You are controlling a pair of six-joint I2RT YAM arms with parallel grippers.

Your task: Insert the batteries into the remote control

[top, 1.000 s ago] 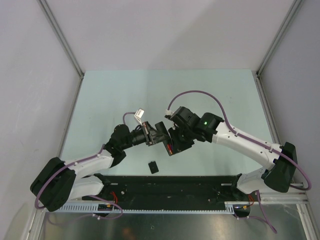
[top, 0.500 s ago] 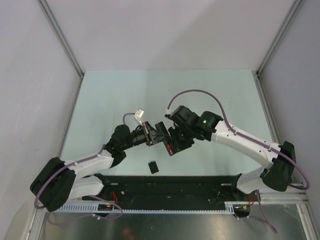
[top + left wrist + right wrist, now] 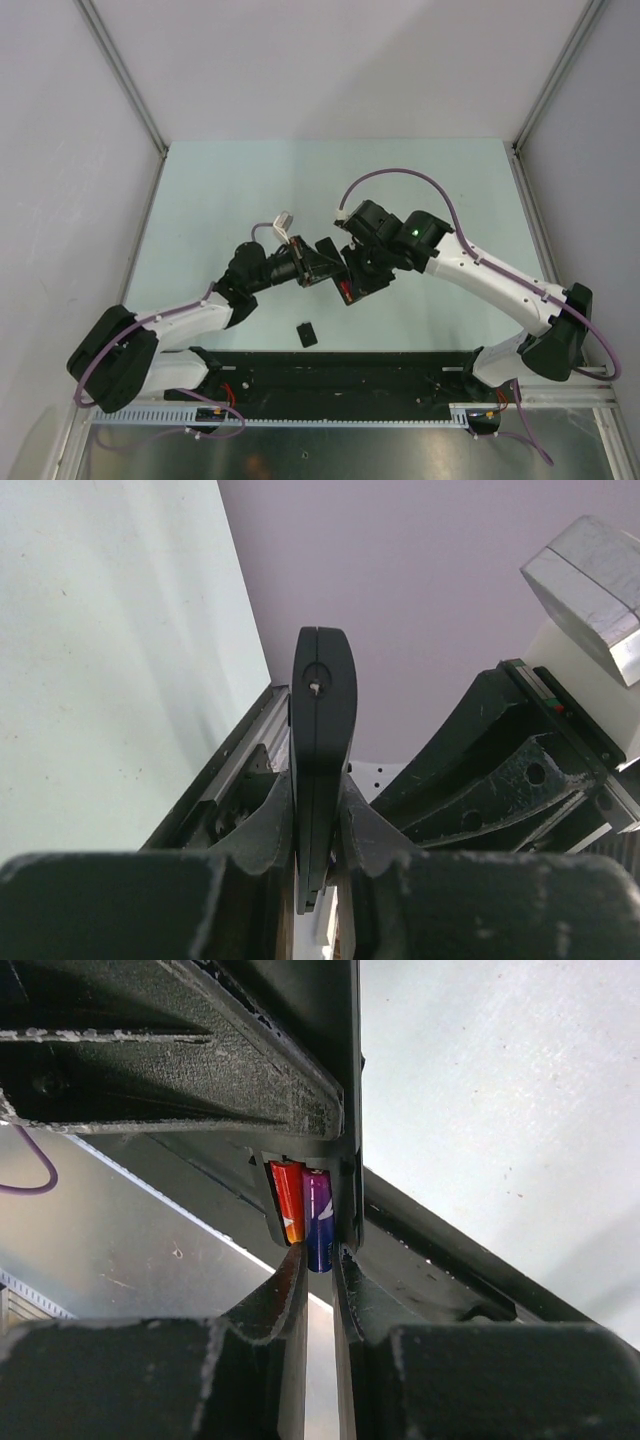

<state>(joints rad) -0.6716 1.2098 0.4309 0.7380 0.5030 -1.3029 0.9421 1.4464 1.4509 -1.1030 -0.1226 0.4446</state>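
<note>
My left gripper (image 3: 318, 820) is shut on the remote control (image 3: 322, 710), a slim black bar seen edge-on, and holds it above the table. In the right wrist view the remote control (image 3: 347, 1070) shows its open compartment with the red-orange battery (image 3: 288, 1200) seated inside. The dark blue-purple battery (image 3: 319, 1222) lies beside it, its lower end pinched by my right gripper (image 3: 318, 1260). From above, the left gripper (image 3: 303, 266) and the right gripper (image 3: 350, 284) meet at the remote control (image 3: 323, 262) mid-table, where a red battery (image 3: 345, 293) glints.
A small black squarish cover piece (image 3: 307, 332) lies on the pale green table (image 3: 220, 190) near the front, just ahead of the black base rail (image 3: 340, 370). Grey walls enclose the table on three sides.
Both grippers have shifted slightly away from the bases while still joined at the remote. The left wrist has turned a little. The grips have not changed.
</note>
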